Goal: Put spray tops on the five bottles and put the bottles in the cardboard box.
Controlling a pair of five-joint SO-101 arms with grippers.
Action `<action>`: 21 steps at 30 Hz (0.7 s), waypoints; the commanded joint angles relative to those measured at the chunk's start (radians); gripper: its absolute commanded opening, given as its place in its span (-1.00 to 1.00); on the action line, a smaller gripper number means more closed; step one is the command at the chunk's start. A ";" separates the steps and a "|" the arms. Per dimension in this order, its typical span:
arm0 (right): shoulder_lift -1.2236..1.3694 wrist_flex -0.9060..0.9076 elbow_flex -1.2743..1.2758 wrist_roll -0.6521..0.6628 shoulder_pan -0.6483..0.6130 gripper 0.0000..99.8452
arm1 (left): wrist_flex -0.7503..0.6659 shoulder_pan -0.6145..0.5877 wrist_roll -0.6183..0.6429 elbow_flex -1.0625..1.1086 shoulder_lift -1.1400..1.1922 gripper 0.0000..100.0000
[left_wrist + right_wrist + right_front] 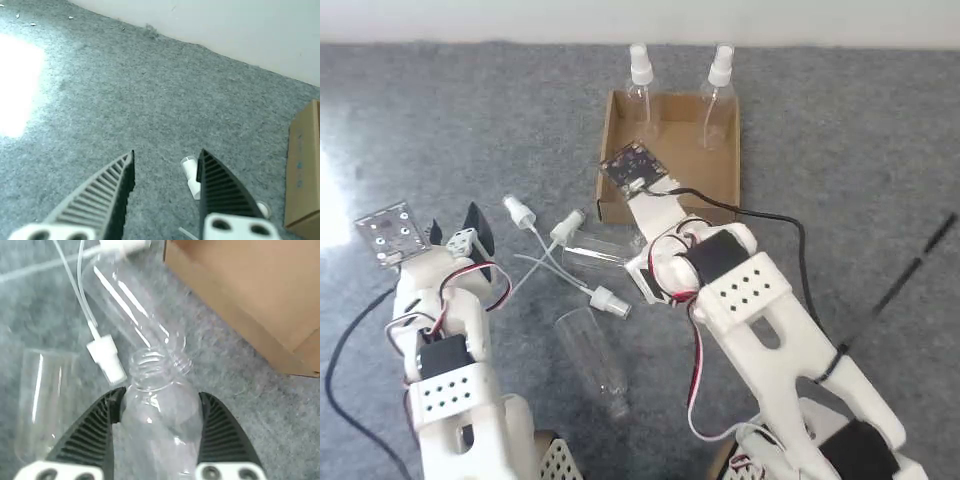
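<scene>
One open-necked bottle (156, 399) gripped between right jaws.

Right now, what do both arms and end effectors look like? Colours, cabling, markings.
The left arm and right arm are white printed links with black servos, perforated plates and red, black and white wires. A black cable runs along the right arm. The left end effector and right end effector have black, ribbed, tapering fingers on white mounts.

2 capped bottles (642, 95) upright in box (720, 190); uncapped bottles (592, 355), loose tops (520, 212) outside.
</scene>
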 commanded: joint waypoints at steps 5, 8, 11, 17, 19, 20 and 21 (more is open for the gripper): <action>-0.208 -0.016 -0.011 -0.041 -0.004 -0.90 | -0.029 -0.002 -0.005 -0.012 -0.025 -0.62; -0.249 -0.004 0.006 -0.041 -0.005 -0.90 | -0.029 -0.002 -0.005 -0.012 -0.025 -0.62; -0.291 -0.010 0.051 -0.049 -0.005 -0.95 | -0.029 -0.002 -0.005 -0.012 -0.025 -0.62; -0.430 -0.013 0.141 -0.055 -0.005 -0.99 | -0.029 0.000 -0.005 -0.012 -0.025 -0.62; -0.493 -0.013 0.172 -0.055 -0.005 -0.99 | -0.029 0.000 -0.005 -0.012 -0.025 -0.62; -0.524 -0.013 0.186 -0.055 -0.005 -0.99 | -0.029 0.000 -0.005 -0.012 -0.025 -0.62; -0.553 -0.015 0.201 -0.055 -0.005 -0.99 | -0.029 0.000 -0.005 -0.012 -0.025 -0.62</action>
